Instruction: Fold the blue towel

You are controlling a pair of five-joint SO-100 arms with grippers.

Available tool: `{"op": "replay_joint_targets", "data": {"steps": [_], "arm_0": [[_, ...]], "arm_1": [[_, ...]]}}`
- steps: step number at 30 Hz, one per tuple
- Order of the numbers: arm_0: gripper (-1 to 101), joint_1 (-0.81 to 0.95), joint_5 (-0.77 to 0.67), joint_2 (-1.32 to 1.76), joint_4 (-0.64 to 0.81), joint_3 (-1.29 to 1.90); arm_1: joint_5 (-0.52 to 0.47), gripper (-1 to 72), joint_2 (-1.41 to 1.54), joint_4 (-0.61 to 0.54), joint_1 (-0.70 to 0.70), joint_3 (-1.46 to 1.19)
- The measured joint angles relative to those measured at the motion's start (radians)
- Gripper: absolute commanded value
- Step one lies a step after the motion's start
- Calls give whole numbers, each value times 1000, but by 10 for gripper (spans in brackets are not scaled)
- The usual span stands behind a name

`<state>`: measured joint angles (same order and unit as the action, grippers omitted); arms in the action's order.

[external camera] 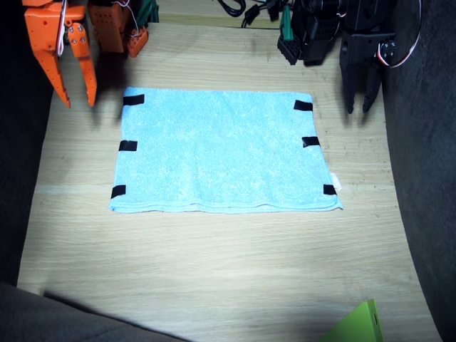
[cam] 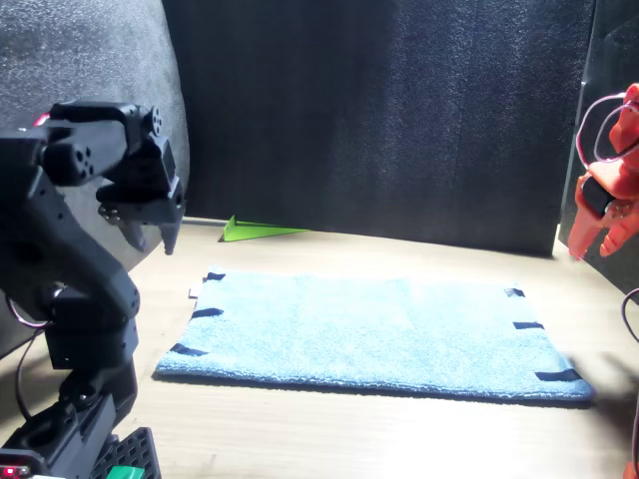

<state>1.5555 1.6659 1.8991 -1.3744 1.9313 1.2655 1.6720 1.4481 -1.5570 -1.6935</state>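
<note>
Across the middle of the pale wooden counter point(external camera: 214, 278) lies the blue towel point(external camera: 221, 149), spread flat with its long sides running from one arm toward the other. Its near edge looks doubled, like a fold or a thick hem; I cannot tell which. Small black tape marks point(external camera: 128, 145) sit along the two short edges, three on each side. A tiny white tag point(external camera: 336, 183) pokes out by the near corner on the left arm's side; it is too small for me to read anything on it, and no other writing or brand shows anywhere.

The right arm point(external camera: 50, 28) is orange and hangs above the counter just off the towel's far corner. Its fingers point(external camera: 77, 89) point down, spread a little way apart, with nothing between them and their tips clear of the cloth. From the front view the same orange gripper point(cam: 599, 225) hangs at the picture's edge, above the counter and off the towel's end.

The left arm point(external camera: 363, 35) is black and stands off the opposite far corner. Its fingers point(external camera: 360, 100) also point down, parted by a narrow gap, holding nothing and not touching the towel. In the front view this black gripper point(cam: 150, 225) hangs above the counter near the towel's tagged end.

A bright green flat piece point(external camera: 356, 328) lies at the counter's near edge, well apart from the towel. Dark cloth walls point(cam: 379, 110) stand around the counter.
</note>
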Motion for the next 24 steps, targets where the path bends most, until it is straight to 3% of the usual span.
{"op": "replay_joint_targets", "data": {"steps": [8, 17, 24], "arm_0": [[235, 14, -3, -115, 20, -8], [225, -91, -29, -201, 37, 23], [226, -158, -44, -201, 44, 41]], "arm_1": [[6, 257, -170, -75, -20, -43], [34, 253, -164, -61, -166, -71], [52, 243, -196, -63, -195, -69]]}}
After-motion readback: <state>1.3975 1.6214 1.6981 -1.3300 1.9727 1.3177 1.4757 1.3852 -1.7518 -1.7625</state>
